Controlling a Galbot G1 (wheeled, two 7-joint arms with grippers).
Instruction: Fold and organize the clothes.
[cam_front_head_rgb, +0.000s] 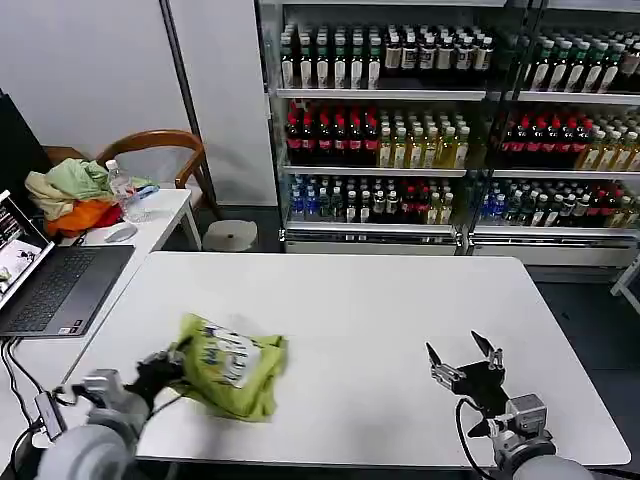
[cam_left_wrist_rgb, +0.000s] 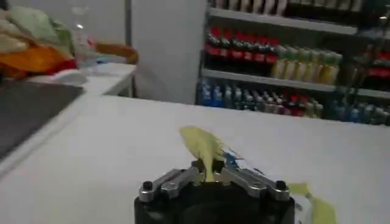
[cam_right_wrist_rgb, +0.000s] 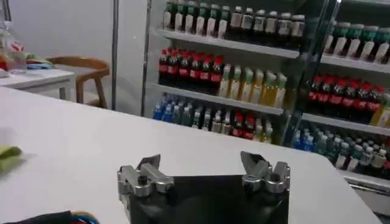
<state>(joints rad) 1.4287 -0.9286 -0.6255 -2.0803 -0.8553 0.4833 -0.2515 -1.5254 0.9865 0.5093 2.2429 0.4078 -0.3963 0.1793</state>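
Gripping the T-shirt (cam_front_head_rgb: 232, 366) by its left edge, your left gripper (cam_front_head_rgb: 168, 368) is clamped; right gripper (cam_front_head_rgb: 462, 362) gapes empty, well apart rightward.

1. T-shirt (cam_front_head_rgb: 232, 365): soft matt cloth, yellow-green, creased, w/ white print.
2. Table (cam_front_head_rgb: 380, 300): smooth white top, slight sheen.
3. Left gripper (cam_left_wrist_rgb: 207, 176) & right gripper (cam_right_wrist_rgb: 204, 170): silvery metal links, matt black body.
4. Chair (cam_front_head_rgb: 160, 145): glossy wood.
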